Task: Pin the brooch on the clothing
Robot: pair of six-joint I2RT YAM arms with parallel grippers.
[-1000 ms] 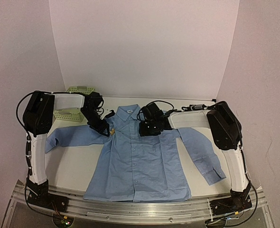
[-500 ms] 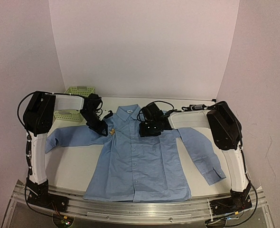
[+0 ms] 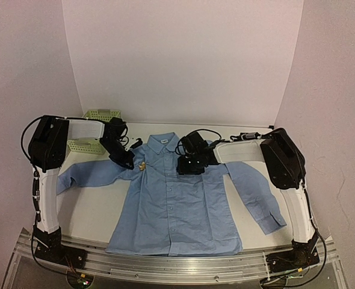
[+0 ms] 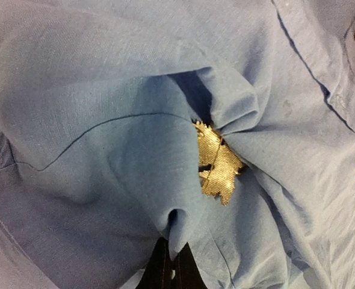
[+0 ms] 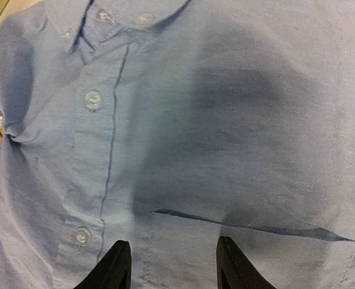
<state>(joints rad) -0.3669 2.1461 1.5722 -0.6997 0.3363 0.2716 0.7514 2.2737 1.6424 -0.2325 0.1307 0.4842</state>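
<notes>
The left gripper (image 4: 168,272), pressed together at bottom centre, pinches a shirt (image 4: 105,150) fold beside the gold brooch (image 4: 216,159); the right gripper (image 5: 172,268) stands spread over the pocket (image 5: 256,256).

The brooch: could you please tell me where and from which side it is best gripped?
Probably pinch the brooch across its uncovered lower half, coming down from above on the button side: it lies nearly flat on the shirt, and a raised fold crowds its upper end and far side.
</notes>
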